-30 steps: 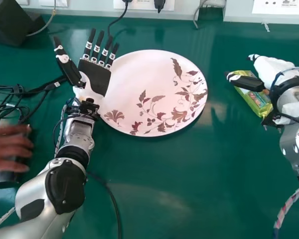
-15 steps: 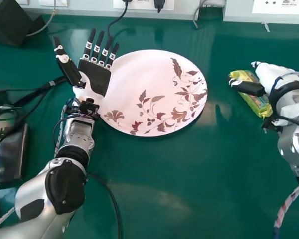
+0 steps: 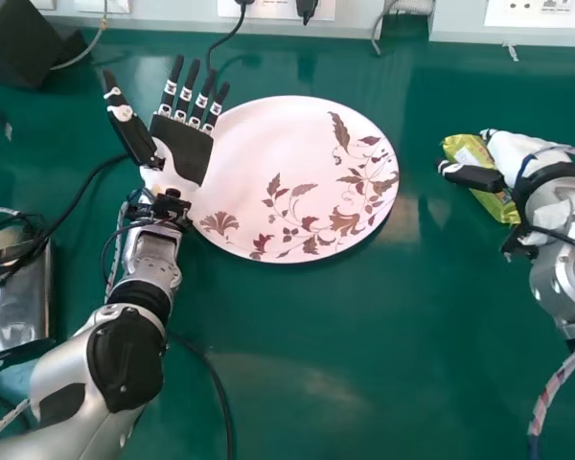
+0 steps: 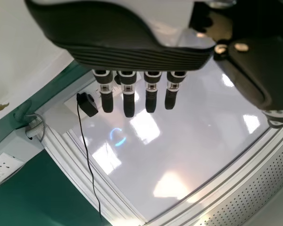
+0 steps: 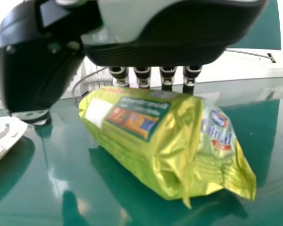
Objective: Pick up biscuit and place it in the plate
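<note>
The biscuit is a yellow-green packet [image 3: 467, 149] at the right of the table in the head view, partly covered by my right hand [image 3: 527, 153]. My right hand [image 5: 155, 54] is open in the right wrist view. Its fingers reach down behind the packet [image 5: 146, 127], their tips hidden, while the thumb stands at the packet's other side, apart from it. The white plate [image 3: 268, 153] with brown leaf patterns lies mid-table, well left of the packet. My left hand [image 3: 184, 149] rests open at the plate's left edge, fingers straight; in the left wrist view the same hand [image 4: 132, 56] shows straight fingers.
A metallic box [image 3: 22, 297] and black cables [image 3: 77, 196] lie at the table's left. A dark box [image 3: 24, 38] stands at the far left corner. White socket panels [image 3: 541, 13] line the far edge.
My right hand has come down a little toward the table. At the left, a person's hand has gone and the cables have shifted. My left hand kept still.
</note>
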Action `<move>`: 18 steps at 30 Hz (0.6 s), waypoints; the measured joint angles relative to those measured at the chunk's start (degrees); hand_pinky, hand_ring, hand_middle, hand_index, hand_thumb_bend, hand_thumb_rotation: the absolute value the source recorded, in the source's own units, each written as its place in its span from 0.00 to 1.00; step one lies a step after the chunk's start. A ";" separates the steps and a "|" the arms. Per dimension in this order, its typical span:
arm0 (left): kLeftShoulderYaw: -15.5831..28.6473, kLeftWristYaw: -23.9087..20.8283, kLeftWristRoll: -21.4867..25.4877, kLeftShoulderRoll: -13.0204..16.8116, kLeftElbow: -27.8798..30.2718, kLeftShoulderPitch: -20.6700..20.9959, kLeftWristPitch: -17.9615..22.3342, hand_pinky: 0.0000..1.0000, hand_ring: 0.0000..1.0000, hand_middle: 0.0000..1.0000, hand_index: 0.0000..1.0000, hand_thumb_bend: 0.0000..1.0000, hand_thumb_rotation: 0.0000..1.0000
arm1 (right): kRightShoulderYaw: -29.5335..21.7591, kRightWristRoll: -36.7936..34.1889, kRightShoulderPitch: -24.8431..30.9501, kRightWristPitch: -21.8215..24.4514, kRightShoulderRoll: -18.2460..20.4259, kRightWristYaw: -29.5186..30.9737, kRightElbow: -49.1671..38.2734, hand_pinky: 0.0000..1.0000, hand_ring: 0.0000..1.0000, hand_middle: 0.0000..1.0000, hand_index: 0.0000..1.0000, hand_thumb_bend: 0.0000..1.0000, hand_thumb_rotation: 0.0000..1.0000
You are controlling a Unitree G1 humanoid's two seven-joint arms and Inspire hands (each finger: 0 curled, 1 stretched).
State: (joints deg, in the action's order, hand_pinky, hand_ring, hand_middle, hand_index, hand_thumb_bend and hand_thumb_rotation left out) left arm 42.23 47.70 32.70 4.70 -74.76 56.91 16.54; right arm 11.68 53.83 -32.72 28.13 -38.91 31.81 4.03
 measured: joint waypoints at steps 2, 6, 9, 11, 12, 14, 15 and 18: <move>0.00 0.03 0.00 0.00 0.00 0.00 -0.01 0.91 0.93 0.99 0.99 1.00 0.52 | 0.01 -0.01 0.00 0.00 0.00 -0.19 0.05 1.00 1.00 1.00 1.00 0.81 0.95; 0.00 0.04 0.01 0.00 0.00 0.00 -0.01 0.92 0.94 0.99 0.99 1.00 0.52 | 0.02 -0.10 0.03 0.00 -0.03 -0.27 0.18 1.00 1.00 1.00 1.00 0.79 0.99; 0.03 0.23 0.04 0.00 0.00 0.00 -0.14 0.92 0.94 0.99 0.99 1.00 0.52 | 0.00 -0.27 0.10 0.00 -0.08 -0.36 0.18 1.00 1.00 1.00 1.00 0.79 0.97; 0.07 0.26 0.09 0.00 0.00 0.00 -0.27 0.92 0.94 0.99 0.99 1.00 0.51 | -0.01 -0.36 0.16 0.00 -0.16 -0.38 0.17 1.00 1.00 1.00 1.00 0.78 0.98; 0.08 0.27 0.10 0.00 0.00 0.00 -0.29 0.92 0.94 0.99 0.99 1.00 0.50 | -0.05 -0.51 0.23 0.00 -0.21 -0.38 0.11 1.00 1.00 1.00 1.00 0.78 0.98; 0.07 0.26 0.09 -0.01 0.00 0.00 -0.28 0.92 0.94 0.99 0.99 1.00 0.51 | -0.05 -0.56 0.31 0.00 -0.35 -0.35 0.04 1.00 1.00 1.00 1.00 0.78 0.97; 0.07 0.26 0.09 0.00 0.00 0.00 -0.28 0.92 0.94 1.00 0.99 1.00 0.51 | -0.05 -0.56 0.34 0.00 -0.46 -0.33 0.03 1.00 1.00 1.00 1.00 0.79 0.97; 0.09 0.26 0.10 0.00 0.00 0.00 -0.29 0.91 0.94 1.00 0.99 1.00 0.51 | -0.05 -0.59 0.42 0.02 -0.70 -0.24 0.00 1.00 1.00 1.00 1.00 0.79 0.97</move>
State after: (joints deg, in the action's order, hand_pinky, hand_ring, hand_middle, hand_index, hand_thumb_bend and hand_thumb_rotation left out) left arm 42.32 47.96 32.79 4.69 -74.76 56.91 16.25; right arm 11.63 53.25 -32.30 28.14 -39.61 31.56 4.03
